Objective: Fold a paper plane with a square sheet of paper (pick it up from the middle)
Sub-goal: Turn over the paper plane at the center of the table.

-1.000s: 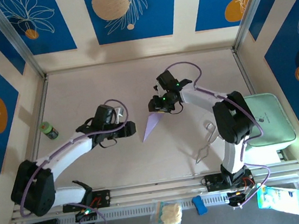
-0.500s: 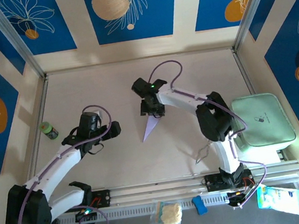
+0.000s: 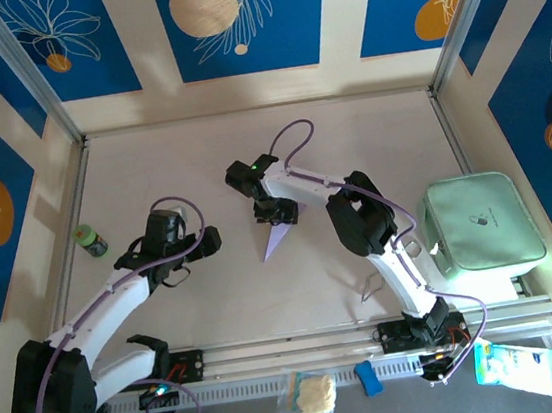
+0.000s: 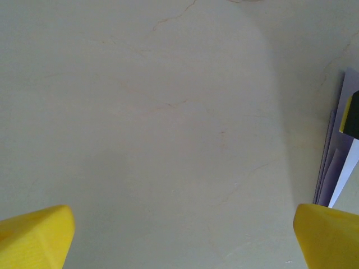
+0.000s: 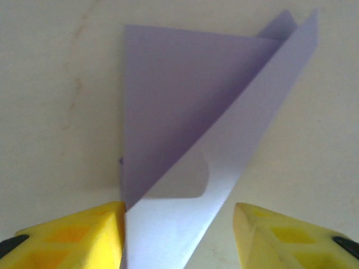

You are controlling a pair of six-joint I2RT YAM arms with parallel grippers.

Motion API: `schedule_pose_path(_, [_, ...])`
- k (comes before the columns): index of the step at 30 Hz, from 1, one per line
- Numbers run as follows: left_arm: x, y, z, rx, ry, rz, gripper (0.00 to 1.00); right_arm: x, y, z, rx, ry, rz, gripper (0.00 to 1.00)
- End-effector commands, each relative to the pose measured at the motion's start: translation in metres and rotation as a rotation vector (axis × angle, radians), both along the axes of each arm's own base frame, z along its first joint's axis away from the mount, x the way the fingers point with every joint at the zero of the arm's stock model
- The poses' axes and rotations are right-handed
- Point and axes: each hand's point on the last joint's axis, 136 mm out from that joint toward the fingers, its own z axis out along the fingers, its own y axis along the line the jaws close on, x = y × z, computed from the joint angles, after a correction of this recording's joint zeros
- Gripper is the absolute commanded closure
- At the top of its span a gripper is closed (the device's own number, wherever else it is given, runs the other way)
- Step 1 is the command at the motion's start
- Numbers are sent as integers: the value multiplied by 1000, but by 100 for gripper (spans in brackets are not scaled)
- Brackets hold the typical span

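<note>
The lavender paper plane (image 3: 276, 240) lies on the table near the middle, a narrow folded dart with its tip toward the near edge. My right gripper (image 3: 275, 213) hovers over its wide far end, jaws open. In the right wrist view the plane (image 5: 185, 129) runs between the yellow fingers (image 5: 73, 238) of the right gripper (image 5: 179, 235), and its left edge meets the left finger. My left gripper (image 3: 214, 238) stands open to the left of the plane, apart from it. The left wrist view has the gripper (image 4: 182, 235) over bare table, with the plane's edge (image 4: 335, 162) at the far right.
A pale mint-green tray (image 3: 484, 221) sits at the right edge. A bent wire tool (image 3: 379, 264) lies beside the right arm. A small green bottle (image 3: 89, 240) stands at the left. A bag (image 3: 309, 394), a blue item (image 3: 369, 376) and a packet (image 3: 517, 363) lie beyond the front rail.
The right gripper has turned and lowered over the plane's wide end. The left gripper drew back to the left away from the plane, then held still.
</note>
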Motion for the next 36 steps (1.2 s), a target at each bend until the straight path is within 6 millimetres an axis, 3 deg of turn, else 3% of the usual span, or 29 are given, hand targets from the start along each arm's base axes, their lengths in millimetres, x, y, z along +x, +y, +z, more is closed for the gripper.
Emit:
schedule_pose_path(1, [-2, 1, -3, -7, 1, -14, 1, -3, -11, 10, -52, -6, -45, 49])
schedule_pose_path(13, [1, -1, -6, -18, 10, -11, 1, -6, -14, 17, -54, -10, -64, 63])
schedule_pose_path(22, [3, 0, -5, -34, 12, 2, 1, -5, -17, 28, -32, -36, -69, 90])
schedule_pose_path(27, [4, 1, -4, -56, 15, 19, 0, -2, -13, 42, 5, -69, -31, 100])
schedule_pose_path(33, [6, 2, -1, -127, 29, 51, 0, 8, 27, 70, 251, -122, 181, 100])
schedule_pose_path(36, [8, -2, 2, -188, 27, 49, 1, 9, 63, 82, 487, -158, 318, 100])
